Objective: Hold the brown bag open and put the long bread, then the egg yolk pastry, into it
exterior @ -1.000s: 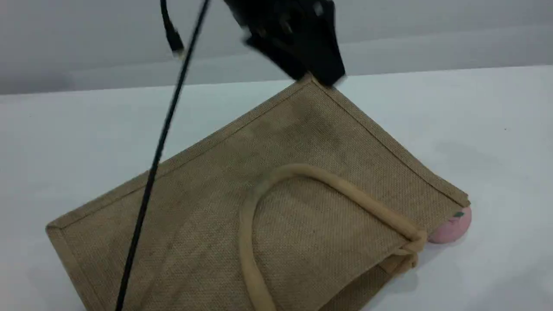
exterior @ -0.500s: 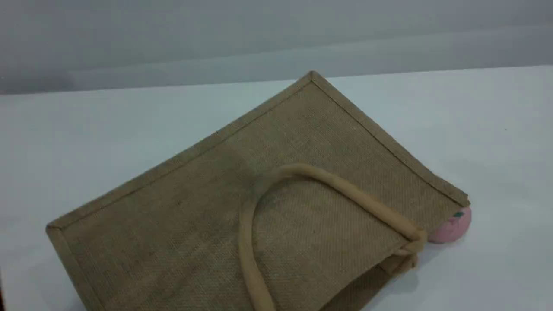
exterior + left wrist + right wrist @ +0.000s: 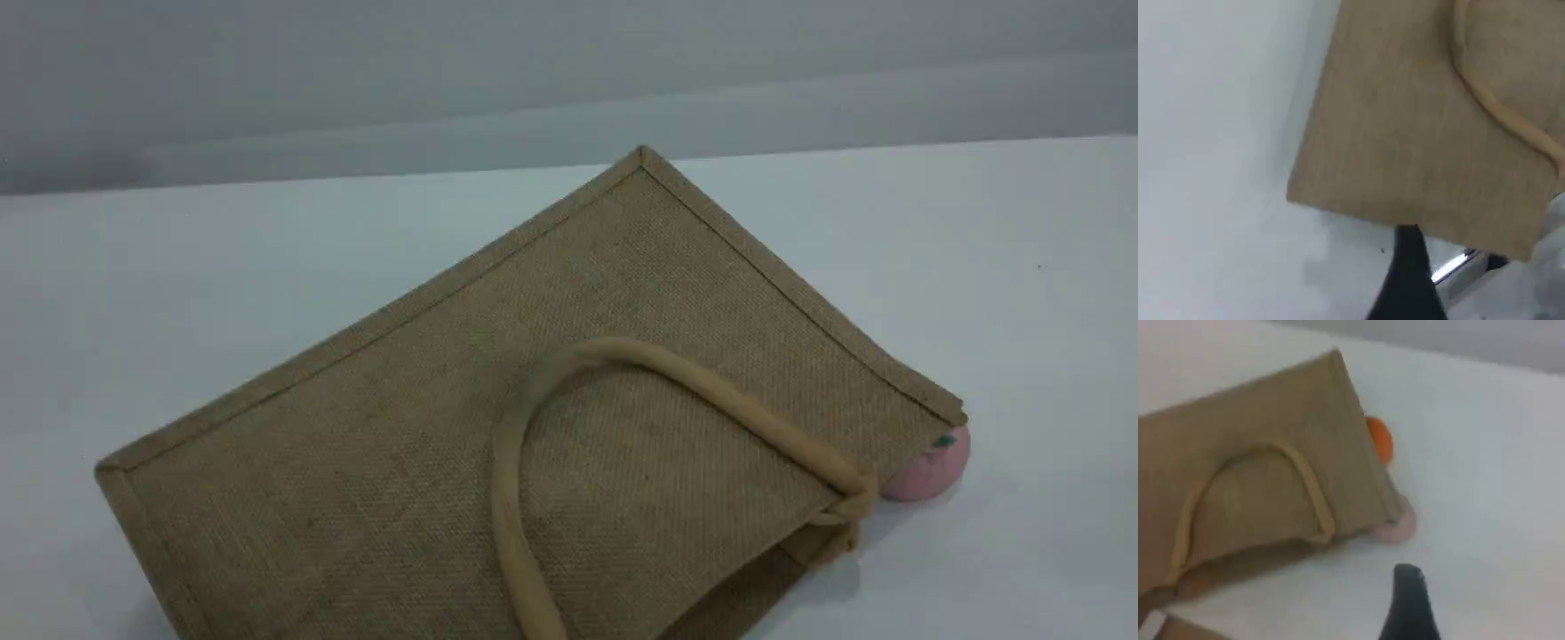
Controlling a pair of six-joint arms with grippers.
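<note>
Brown bag [image 3: 356, 462] half hides the pink ball [image 3: 935, 471].

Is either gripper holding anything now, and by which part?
Nothing held: left fingers and right fingers hang clear of the bag lying on the table.

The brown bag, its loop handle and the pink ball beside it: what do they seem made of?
The brown bag looks like coarse woven jute or burlap, matte: a criss-cross weave shows across its face. Its loop handle seems a thick soft cord, perhaps cotton, smoother and paler. The pink ball looks smooth and matte, maybe foam or soft plastic; too little shows to tell.
</note>
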